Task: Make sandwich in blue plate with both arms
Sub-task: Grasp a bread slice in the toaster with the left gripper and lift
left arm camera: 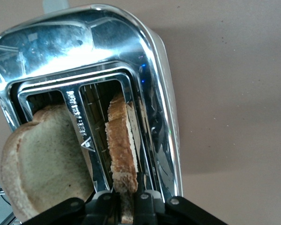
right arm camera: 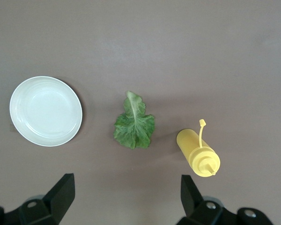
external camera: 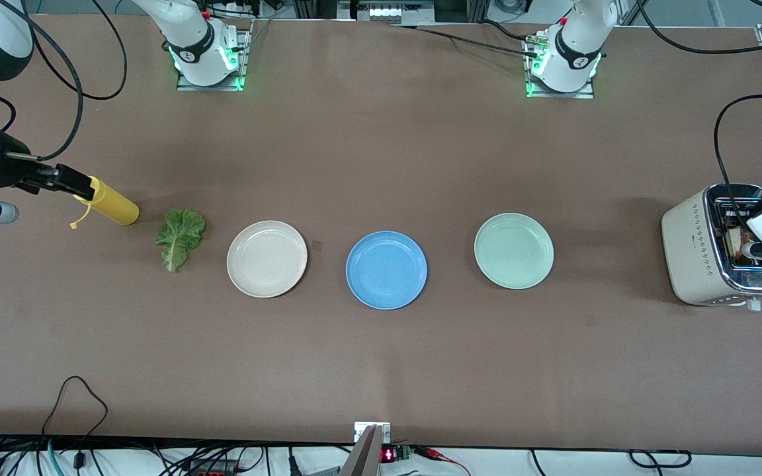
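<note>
Standing on edge in the toaster (left arm camera: 145, 75) slot, the bread slice (left arm camera: 122, 150) is pinched by the left gripper (left arm camera: 126, 202). The right gripper (right arm camera: 126, 197) hangs wide open above the lettuce (right arm camera: 134, 124). The blue plate (external camera: 386, 270) sits mid-bench.

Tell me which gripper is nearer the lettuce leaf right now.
Right. The right gripper hangs open above the table by the yellow bottle, close to the lettuce leaf. The left gripper is at the toaster, shut on a bread slice.

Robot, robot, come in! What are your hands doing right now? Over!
Left tool shut on bread slice in toaster. Right tool open, over lettuce and bottle. Blue plate bare.
</note>
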